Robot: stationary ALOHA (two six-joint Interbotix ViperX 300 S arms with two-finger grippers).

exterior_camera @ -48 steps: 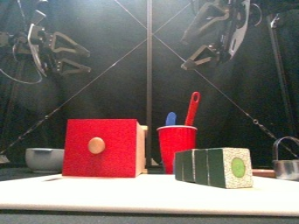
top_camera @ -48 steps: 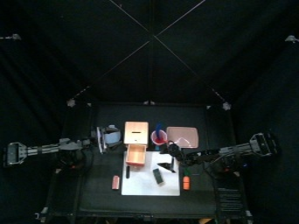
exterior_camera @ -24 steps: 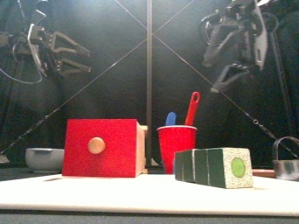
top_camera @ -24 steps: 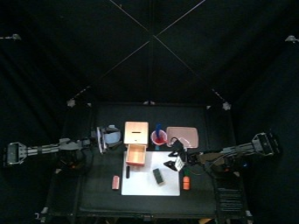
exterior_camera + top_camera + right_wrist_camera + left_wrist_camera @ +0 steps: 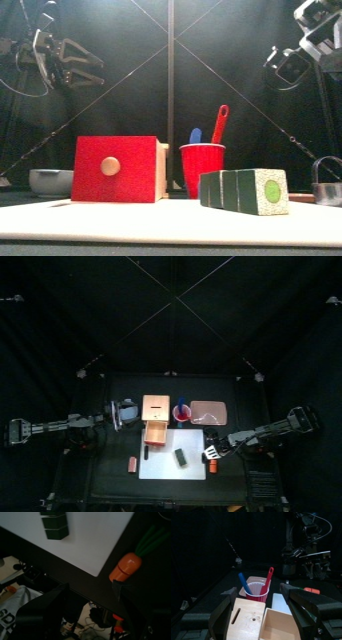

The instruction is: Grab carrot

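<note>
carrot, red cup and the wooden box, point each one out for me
carrot [image 5: 126,566], right wrist view, on its orange body.
red cup [image 5: 203,167], front view, on the middle of its wall.
wooden box [image 5: 256,623], left wrist view, on its pale top panel.

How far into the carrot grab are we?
Done: right tool is over the carrot at the white mat's right edge, jaws wide open. In hand: nothing; the carrot lies untouched. Left: descend, close, lift. Left tool hangs over the wooden box, idle.
</note>
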